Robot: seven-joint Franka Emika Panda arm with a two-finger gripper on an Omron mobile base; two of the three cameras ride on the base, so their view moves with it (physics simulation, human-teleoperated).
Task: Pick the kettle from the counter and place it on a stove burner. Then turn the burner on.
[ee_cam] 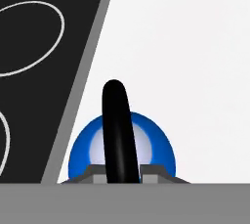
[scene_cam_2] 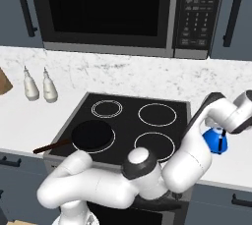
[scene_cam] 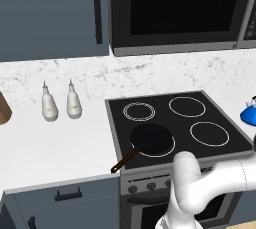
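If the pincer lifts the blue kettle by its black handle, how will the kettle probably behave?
The kettle looks rigid, so it should keep its shape. Its arched handle is a thin round bar, so the body may swing or tilt below the pincer, whose tips sit either side of it. Its wide cone base on the counter suggests it will rarely tip when pushed.

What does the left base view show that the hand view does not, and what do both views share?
Left base view alone: two white bottles on the counter, a black pan on the near left burner, the microwave above.

Hand view alone: the hand right over the kettle's black handle, fingers either side of it.

Both: the blue kettle, the stove's black glass.
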